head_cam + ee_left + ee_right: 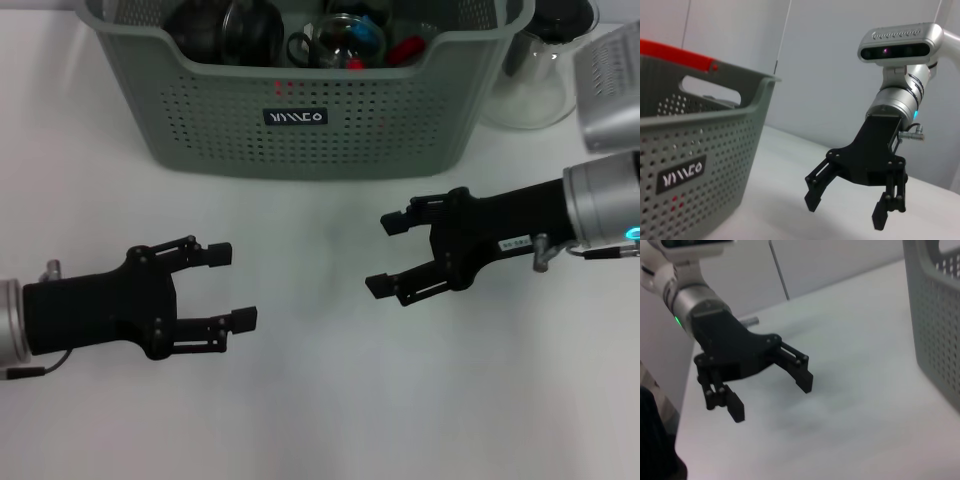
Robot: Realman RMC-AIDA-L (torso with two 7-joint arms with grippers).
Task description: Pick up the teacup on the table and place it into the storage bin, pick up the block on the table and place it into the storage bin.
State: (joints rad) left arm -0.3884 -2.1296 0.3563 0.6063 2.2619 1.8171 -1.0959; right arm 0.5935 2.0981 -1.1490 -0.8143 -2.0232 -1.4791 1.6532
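Grey-green storage bin [310, 110] stands at the bench's [320, 400] far edge. Before it, the left pincer [232, 287] and the right pincer [385, 255] hover wide open, each holding nothing.

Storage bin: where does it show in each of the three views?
Head view: storage bin at top centre, beyond both open grippers.
Left wrist view: bin fills the left side, right gripper beside it.
Right wrist view: bin wall at right edge.
Shared landmark: perforated grey-green wall.
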